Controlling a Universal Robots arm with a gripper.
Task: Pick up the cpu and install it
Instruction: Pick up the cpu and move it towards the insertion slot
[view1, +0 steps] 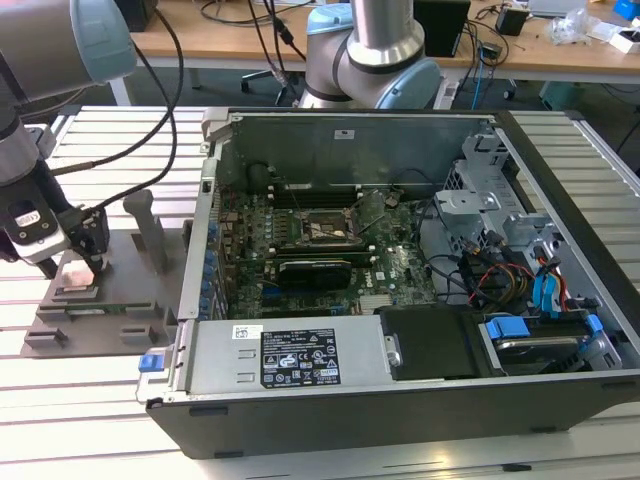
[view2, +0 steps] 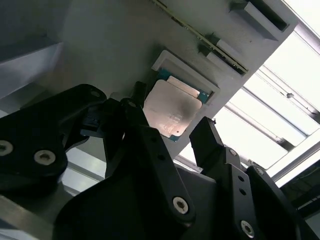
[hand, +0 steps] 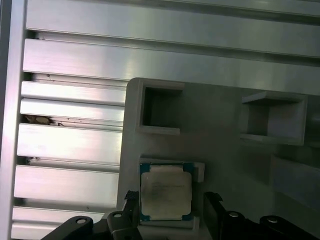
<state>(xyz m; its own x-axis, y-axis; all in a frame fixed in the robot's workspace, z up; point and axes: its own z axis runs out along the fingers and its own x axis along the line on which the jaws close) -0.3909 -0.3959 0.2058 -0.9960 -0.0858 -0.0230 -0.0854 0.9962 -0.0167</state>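
The tool (view2: 170, 119) hung open, its black fingers (view2: 150, 145) spread to either side of the cpu (view2: 174, 106) and not clamping it. In both wrist views the cpu (hand: 166, 192) lay flat, metal top up, in a shallow recess of a grey holder (hand: 225, 150). The holder rested on the slatted metal desk (hand: 75, 60). In the exterior view the tool (view1: 85, 255) stood over the holder (view1: 120, 300) at the exterior view's left. An open case (view1: 400, 400) lay beside it, with the socket (view1: 320, 228) farther inside.
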